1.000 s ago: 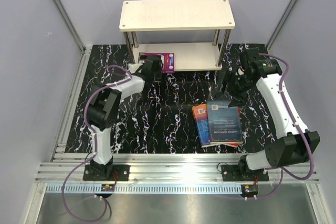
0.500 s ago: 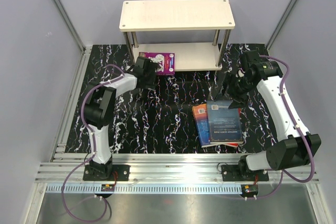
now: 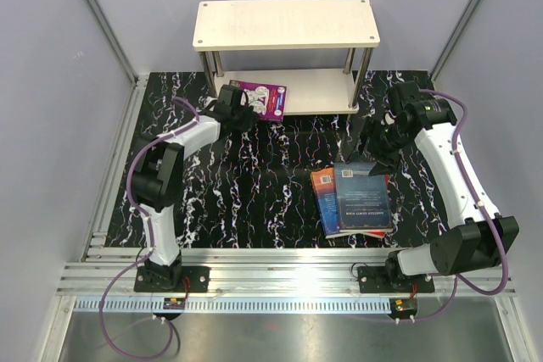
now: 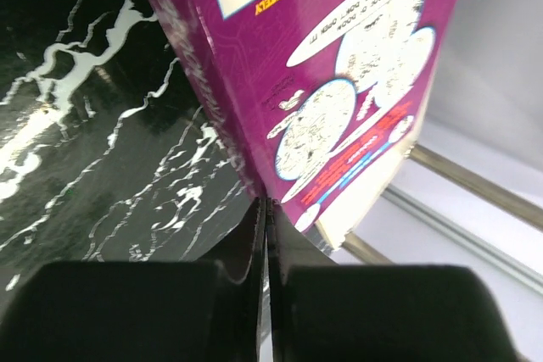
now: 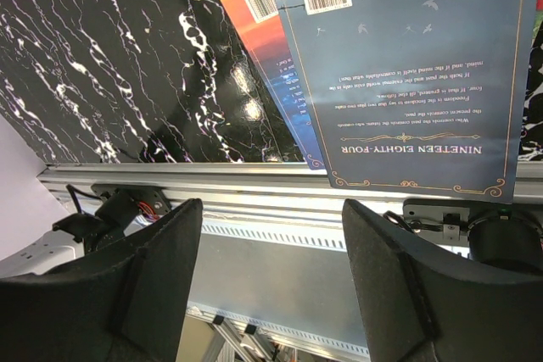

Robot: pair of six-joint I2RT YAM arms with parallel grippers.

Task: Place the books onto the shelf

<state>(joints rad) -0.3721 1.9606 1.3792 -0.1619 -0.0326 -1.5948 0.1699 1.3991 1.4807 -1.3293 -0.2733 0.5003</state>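
Stack of books (image 3: 361, 201): lay on the black marbled surface (image 3: 254, 184) in front of the right arm's base, well apart from the shelf (image 3: 284, 23). A blue book (image 3: 365, 197) was on top, and an orange-and-blue book (image 3: 321, 192) stuck out from under its left side.

Right end effector (image 5: 271, 209): hung over the far edge of the stack with its fingers spread wide and nothing between them.

Left end effector (image 4: 265, 205): was stretched toward the shelf's left front corner, fingers pressed fully together and gripping nothing. The tips sat right at the spine edge of the purple book (image 4: 339, 82); actual contact could not be told.

Purple book: lay at the left front corner of the lower board (image 3: 327, 91). One corner seemed to overhang the board's front edge, and the book sat skewed to that edge.

Step in hand, as judged: nudging the purple book fully onto the lower board with the closed fingers.

Doing it well:
- Push low and flat, along the board.
- Press near the middle of the spine so the book slides instead of spinning.
- Go slowly, since a thin paperback can tip or ride up over the fingertips.
- Keep the wrist clear of the top board and the left front post (image 3: 212, 65).

Remaining: the stack was not yet shelved.
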